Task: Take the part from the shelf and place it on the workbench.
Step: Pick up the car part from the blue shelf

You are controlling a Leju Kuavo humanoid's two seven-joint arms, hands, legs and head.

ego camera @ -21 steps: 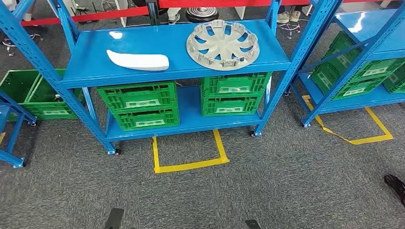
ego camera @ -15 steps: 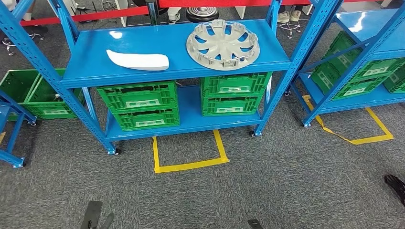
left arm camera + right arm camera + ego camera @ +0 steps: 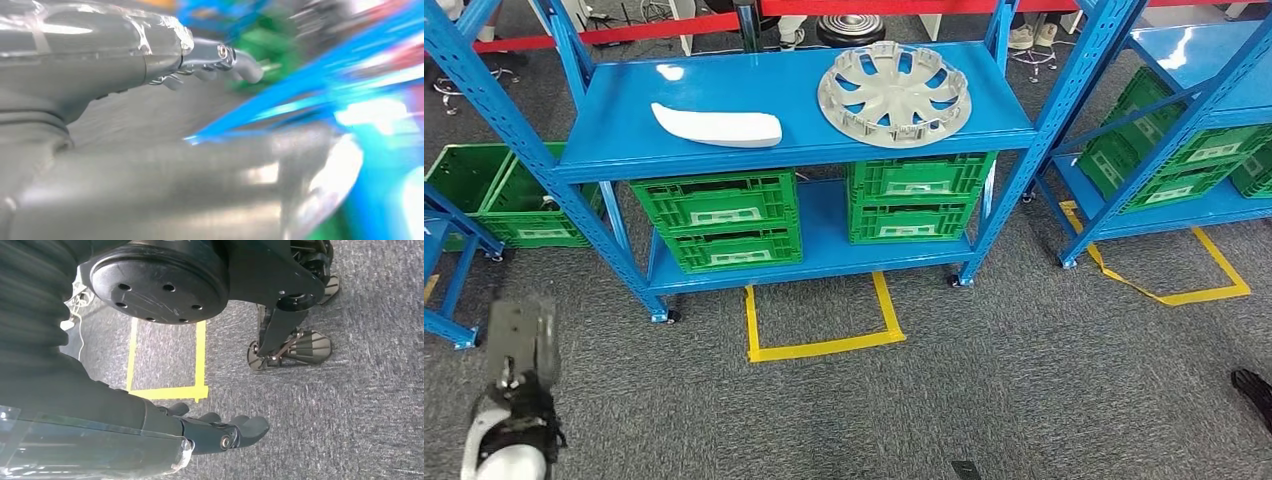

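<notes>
Two parts on top shelf, head view: a white curved part [image 3: 716, 125] lies left and a grey wheel cover [image 3: 894, 92] right on the blue shelf [image 3: 624, 140]; which one the task means I cannot tell.
Left hand, head view: my left hand [image 3: 521, 345] is low at the left, well apart from the shelf, holding nothing.
Crates, head view: green crates [image 3: 719, 220] are stacked under the top shelf; their contents are hidden.
Left wrist view: blurred; my fingers [image 3: 235, 60] look loosely extended and empty.
Right wrist view: my right hand [image 3: 220, 432] hangs over grey carpet, fingers slightly apart, empty.
Step advice: I should raise the arm above shelf height and come in level over the part.
</notes>
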